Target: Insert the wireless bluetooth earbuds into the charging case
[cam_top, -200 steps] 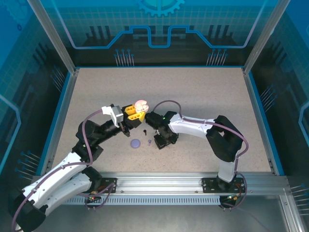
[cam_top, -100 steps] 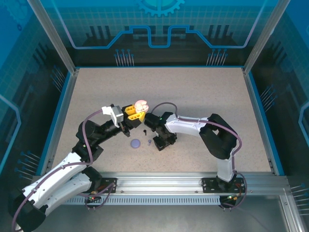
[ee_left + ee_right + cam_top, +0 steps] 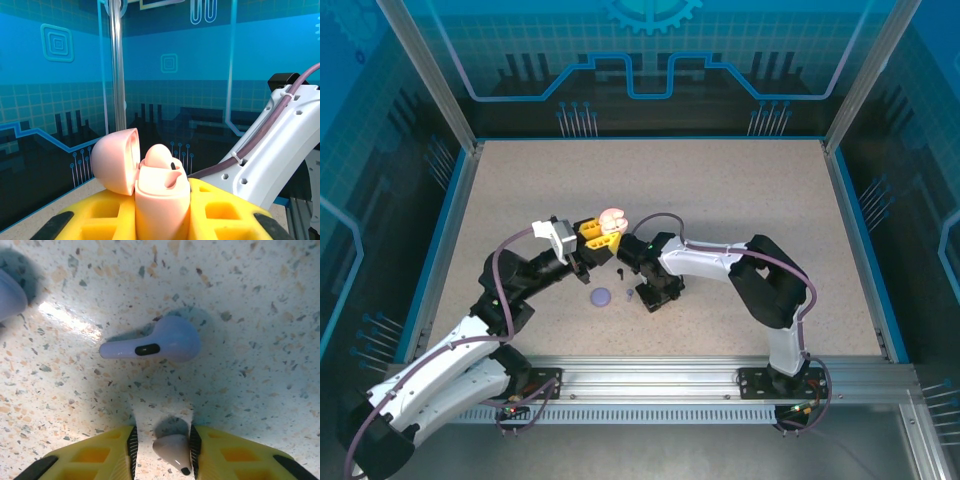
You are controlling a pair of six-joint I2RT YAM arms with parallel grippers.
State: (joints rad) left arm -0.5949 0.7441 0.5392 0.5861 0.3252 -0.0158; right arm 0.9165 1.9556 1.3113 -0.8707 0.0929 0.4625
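Left gripper: The left gripper (image 3: 162, 220) is clenched on the pink charging case (image 3: 161, 200) and holds it up off the surface (image 3: 250, 315), in the middle of the top picture.
Case: Its lid (image 3: 116, 160) is swung open to the left. One pink earbud in the case (image 3: 159, 156) already sits in its hole.
Right gripper: The right gripper (image 3: 164, 445) is low on the surface, at the bottom middle of its own picture. Its yellow fingers stand on both sides of the loose pink earbud (image 3: 172, 449). One pad looks like it touches the earbud. The other side has a thin gap, so it is not squeezed tight yet.
What changed: In the last second the right arm folded in toward the left and its fingers came closer together. The left arm and the case did not move.
What it means: I think the right gripper is about to pick up the second pink earbud for the open case.
Other things: The purple earbud (image 3: 160, 344) lies just above the right gripper. In the top picture the purple case (image 3: 602, 297) is just left of it and the black earbud (image 3: 620, 271) is near.
Watch out: The earbud is tiny and round, so it could slip out.
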